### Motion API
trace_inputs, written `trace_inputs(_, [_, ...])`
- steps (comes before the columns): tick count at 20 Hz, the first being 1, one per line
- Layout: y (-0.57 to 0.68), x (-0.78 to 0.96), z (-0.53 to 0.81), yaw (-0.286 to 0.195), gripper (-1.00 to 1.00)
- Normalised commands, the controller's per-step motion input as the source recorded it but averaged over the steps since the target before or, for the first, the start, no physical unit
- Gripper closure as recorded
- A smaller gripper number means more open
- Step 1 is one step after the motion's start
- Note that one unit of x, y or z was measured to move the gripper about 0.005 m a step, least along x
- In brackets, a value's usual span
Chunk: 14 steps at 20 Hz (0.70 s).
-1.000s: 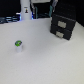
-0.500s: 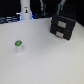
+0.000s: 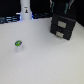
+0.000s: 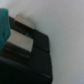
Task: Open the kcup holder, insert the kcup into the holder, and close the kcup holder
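above the kcup holder (image 3: 63, 27) the tool (image 3: 61, 7) has moved right — its fingers wide open — kcup (image 3: 18, 45) unmoved.

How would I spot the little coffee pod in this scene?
Start at the black two-tier kcup holder on the white table, toward the exterior view's right. Look across to the exterior view's left: the kcup stands alone there, a tiny white cup, the only thing with a green top.

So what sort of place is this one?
Probably a lab tabletop rig, not a kitchen: a plain white table holding only a black kcup holder and one kcup, with a white post standing at the back.
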Motion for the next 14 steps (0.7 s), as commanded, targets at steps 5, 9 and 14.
trace_inputs(5, [0.56, -0.19, -0.3, -0.193, -1.0])
trace_inputs(9, [0.46, -0.2, -0.37, -0.176, -1.0])
trace_inputs(14, [0.4, -0.23, -0.38, -0.157, -1.0])
